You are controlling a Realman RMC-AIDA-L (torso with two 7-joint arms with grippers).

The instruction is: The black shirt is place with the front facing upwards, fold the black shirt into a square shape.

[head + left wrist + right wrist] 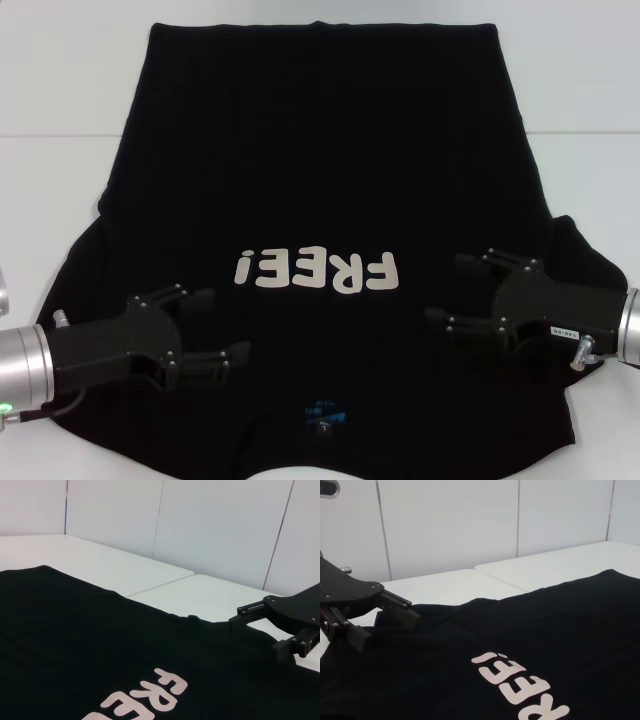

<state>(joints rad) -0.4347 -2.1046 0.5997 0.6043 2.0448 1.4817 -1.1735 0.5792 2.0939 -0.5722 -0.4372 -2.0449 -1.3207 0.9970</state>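
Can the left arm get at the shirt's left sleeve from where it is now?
Probably yes. The left gripper is open above the black shirt, with the left sleeve beside the arm and nothing lying between them.

A white table (60,90), divided by a thin seam, is backed by pale wall panels (220,525).

the left gripper (212,330) is held low beside the "free!" lettering (318,270), jaws spread and pointed inward. the right gripper (450,292) is held opposite, on the lettering's other side, fingers likewise parted.
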